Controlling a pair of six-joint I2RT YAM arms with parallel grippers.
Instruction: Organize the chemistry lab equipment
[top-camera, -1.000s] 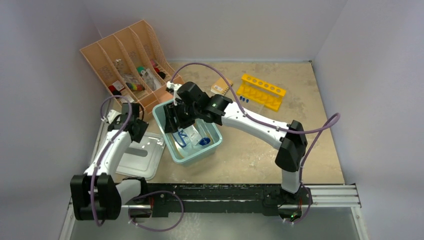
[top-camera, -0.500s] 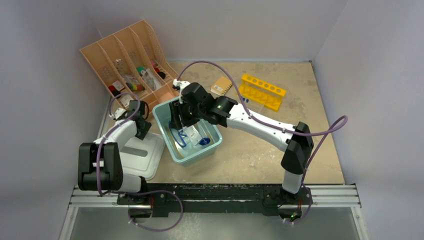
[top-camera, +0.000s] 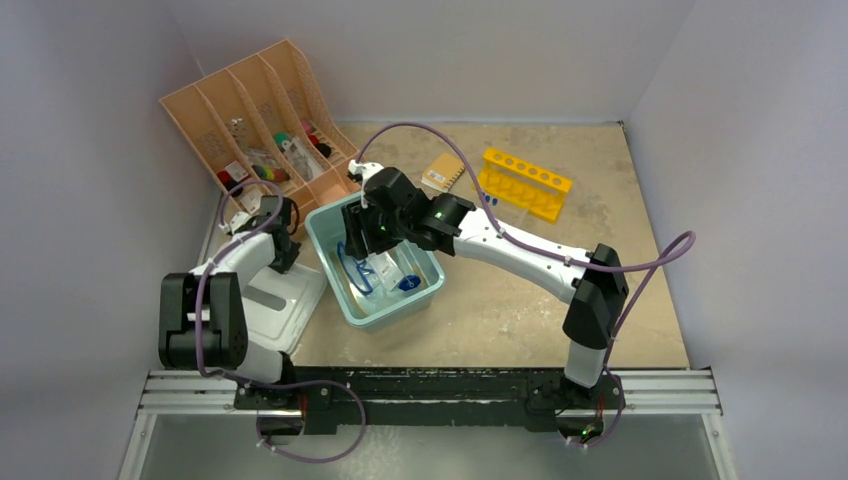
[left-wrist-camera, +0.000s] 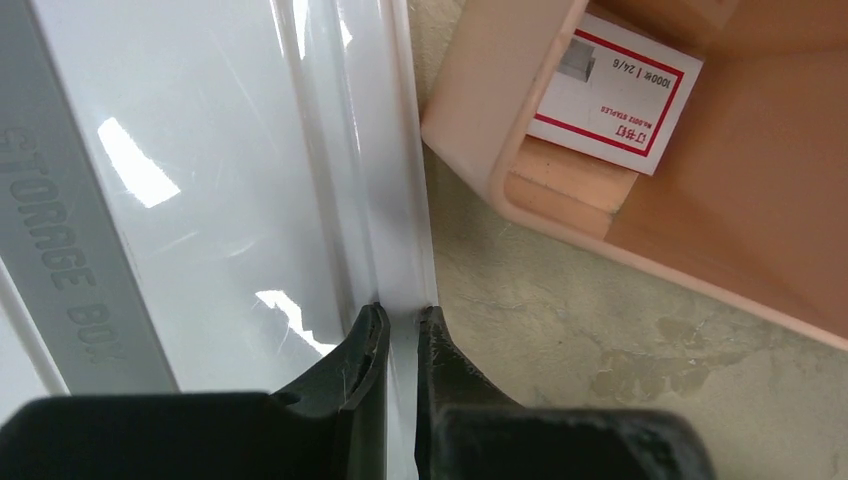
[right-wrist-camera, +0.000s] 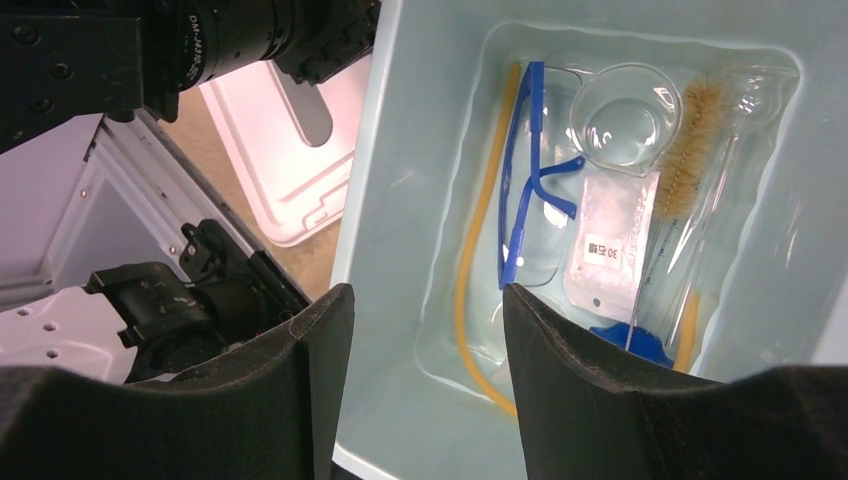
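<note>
On your counter (top-camera: 520, 300), the peach organiser (top-camera: 205, 110) stands at the far left, and the teal tub (right-wrist-camera: 410, 150) sits just in front of it. The white lid (left-wrist-camera: 210, 180) lies flat to the left of the tub, and your left end effector (left-wrist-camera: 402, 318) pinches its raised rim. Your right end effector (right-wrist-camera: 425, 300) hangs spread wide above the tub, holding nothing. Inside the tub lie the blue-rimmed goggles (right-wrist-camera: 522, 200), amber tubing (right-wrist-camera: 463, 270) and brush (right-wrist-camera: 690, 140).
</note>
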